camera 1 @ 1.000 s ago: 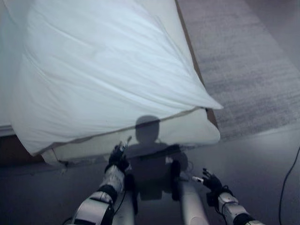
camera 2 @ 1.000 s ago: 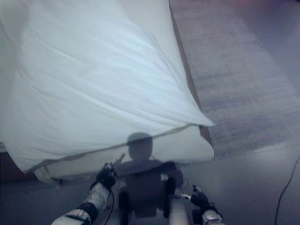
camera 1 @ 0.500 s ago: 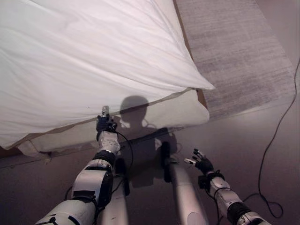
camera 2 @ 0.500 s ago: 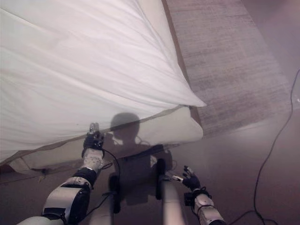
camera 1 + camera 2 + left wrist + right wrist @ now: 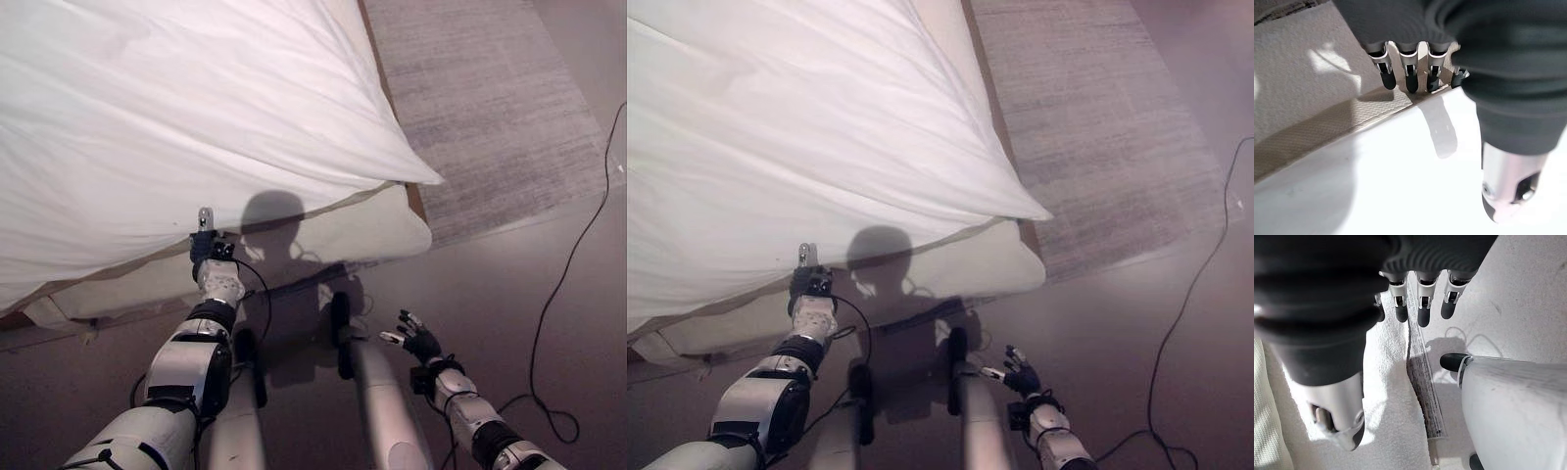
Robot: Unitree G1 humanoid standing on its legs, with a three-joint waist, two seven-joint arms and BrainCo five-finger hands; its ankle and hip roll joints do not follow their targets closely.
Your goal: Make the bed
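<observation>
- Left eye view: left hand (image 5: 208, 257) has moved forward since a second ago and now reaches the hanging edge of the white duvet (image 5: 176, 117), at the foot end of the mattress (image 5: 323, 240). The whole picture has also shifted, so the camera moved too. I judge that the hand is arriving to take the edge, so a pull or smoothing is about to begin.
- Right eye view: right hand (image 5: 1017, 374) stays low beside the robot, over the floor (image 5: 1117, 333), far from the bed; its fingers look loosely spread and empty. A grey rug (image 5: 1087, 127) lies along the bed's right side. The duvet's corner (image 5: 1034, 211) sticks out past the mattress there, so the cover lies crooked.
- Left wrist view: the fingers (image 5: 1410, 73) are nearly straight with their dark tips at the mattress seam (image 5: 1327, 132), the thumb apart above the white cloth; nothing is grasped yet.
- Right wrist view: the fingers (image 5: 1422, 301) hang relaxed above the floor, holding nothing.
- Nothing seems to block the left hand; the duvet's overhang may hide the edge.
</observation>
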